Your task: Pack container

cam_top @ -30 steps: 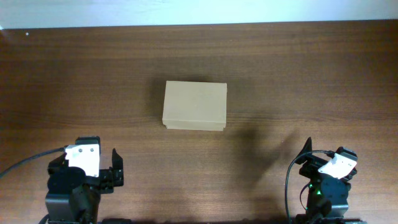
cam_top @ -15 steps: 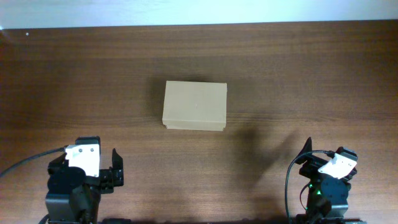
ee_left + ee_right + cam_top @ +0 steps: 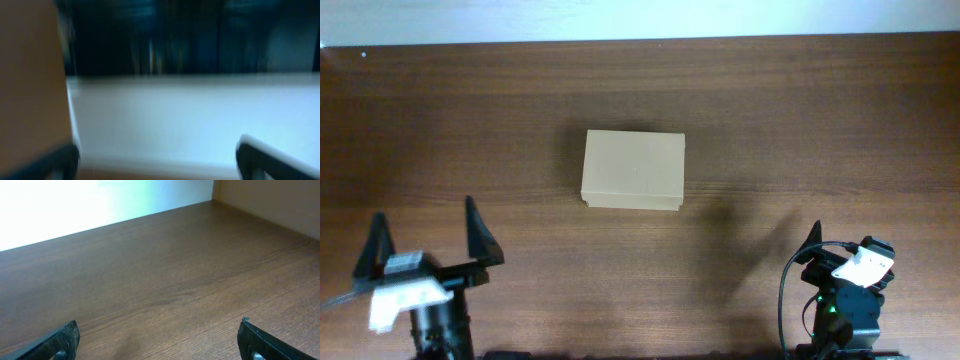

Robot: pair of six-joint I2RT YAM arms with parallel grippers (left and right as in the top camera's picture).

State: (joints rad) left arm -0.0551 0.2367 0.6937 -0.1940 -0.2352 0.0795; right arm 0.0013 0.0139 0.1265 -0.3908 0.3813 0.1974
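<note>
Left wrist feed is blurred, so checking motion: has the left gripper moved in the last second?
Yes. In the overhead view the left gripper has swung toward the left edge, away from the container, which has not shifted. It now stands open.

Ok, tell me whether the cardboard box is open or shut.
Shut: the cardboard box shows a flat, unbroken tan top from overhead, no interior visible.

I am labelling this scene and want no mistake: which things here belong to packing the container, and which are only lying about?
For the job: box, closed; left arm, jaws open; right arm, jaws open.
Lying about: nothing loose seen; only the table.
</note>
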